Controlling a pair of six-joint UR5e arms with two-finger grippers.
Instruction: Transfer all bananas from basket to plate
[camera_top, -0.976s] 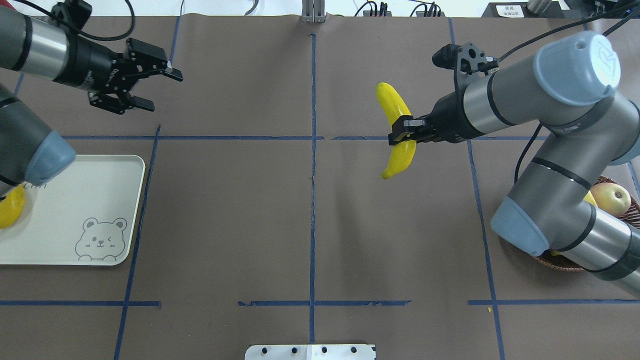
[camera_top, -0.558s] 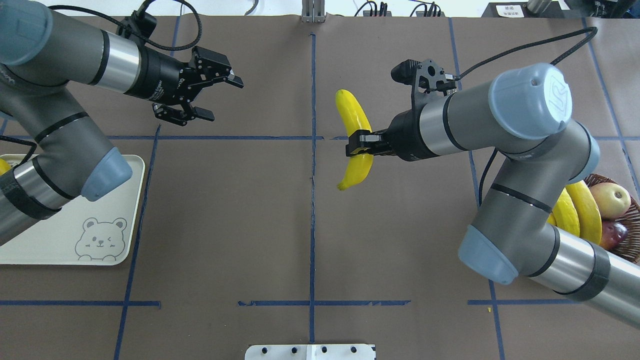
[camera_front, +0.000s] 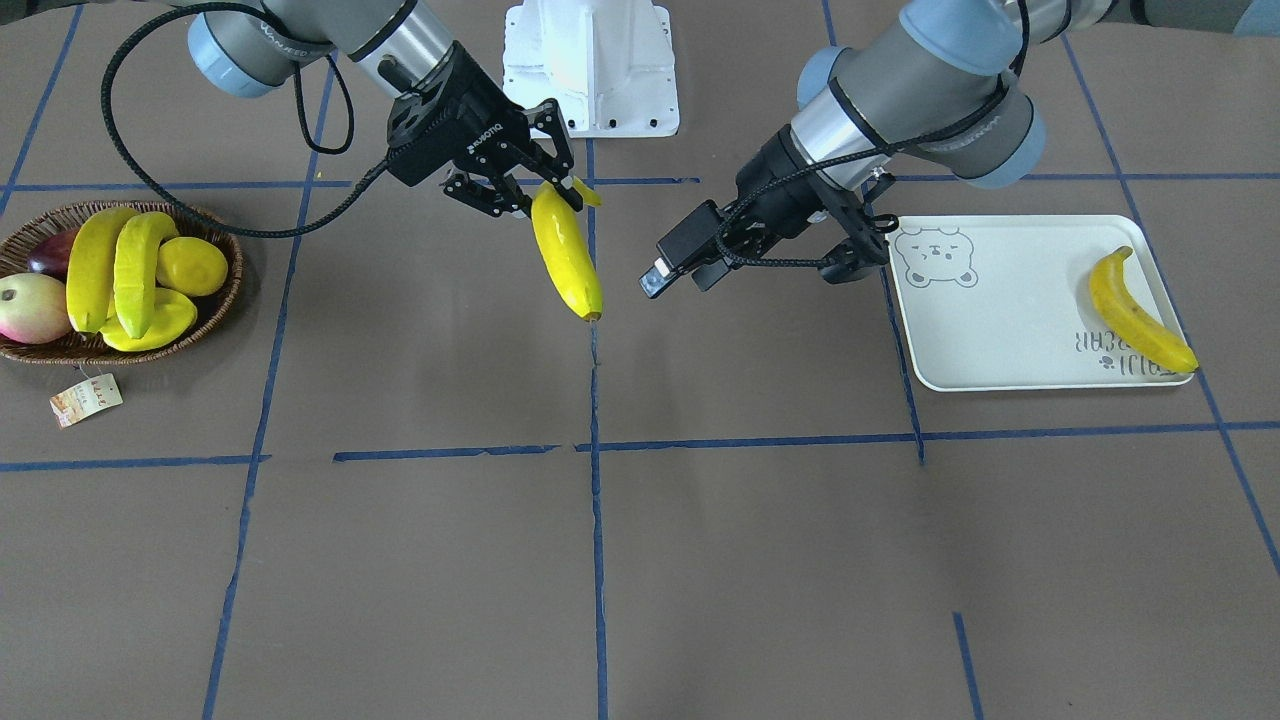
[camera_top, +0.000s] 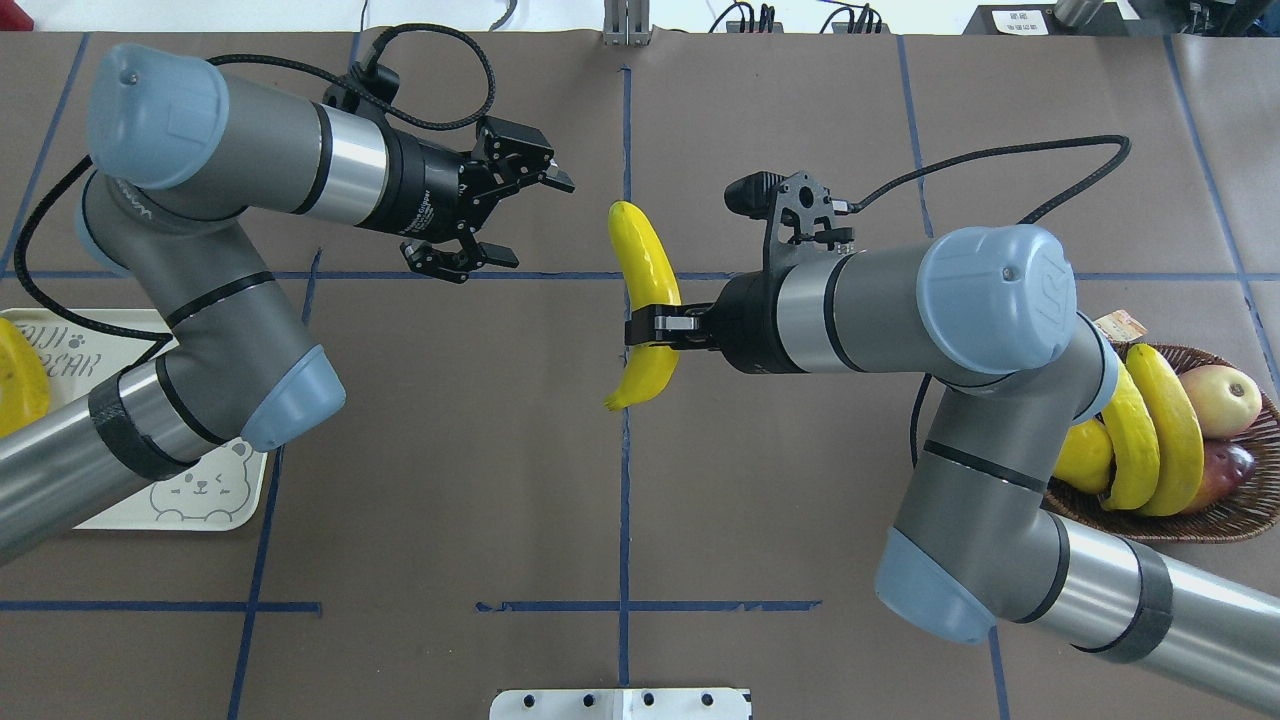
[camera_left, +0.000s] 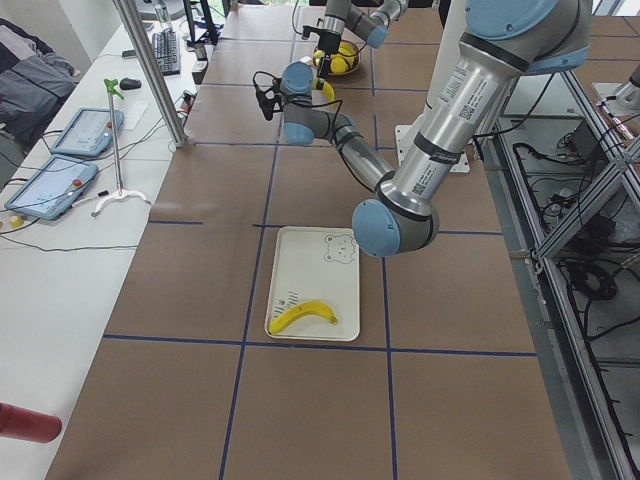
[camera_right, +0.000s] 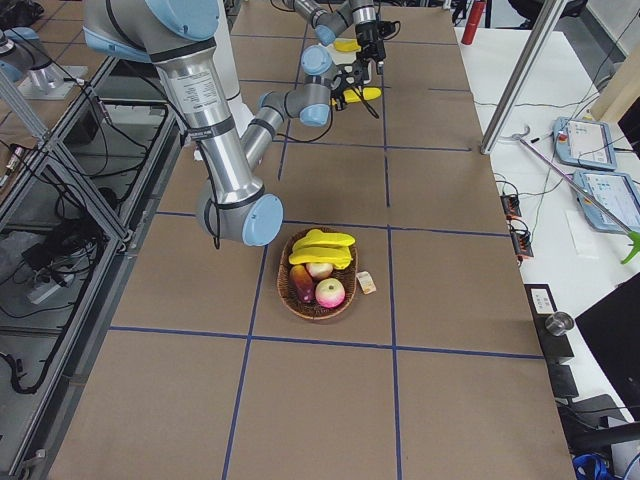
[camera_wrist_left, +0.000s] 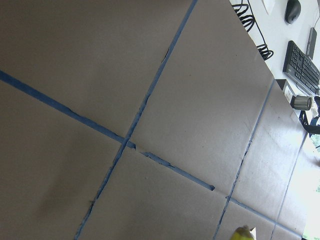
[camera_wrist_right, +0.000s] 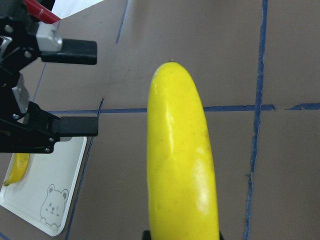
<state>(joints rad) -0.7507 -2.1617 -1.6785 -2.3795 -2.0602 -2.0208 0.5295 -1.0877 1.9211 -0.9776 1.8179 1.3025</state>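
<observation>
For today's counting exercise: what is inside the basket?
In the basket: bananas, a lemon, a reddish-green round fruit and a purple fruit. Anything beneath them is covered.

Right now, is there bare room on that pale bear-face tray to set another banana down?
Yes. The pale rectangular bear-face tray holds one glossy yellow banana at the end far from its bear drawing; the stretch between them is bare. The dark woven wicker basket is crowded with fruit. Over the table's middle, the right hand holds a second yellow banana.
</observation>
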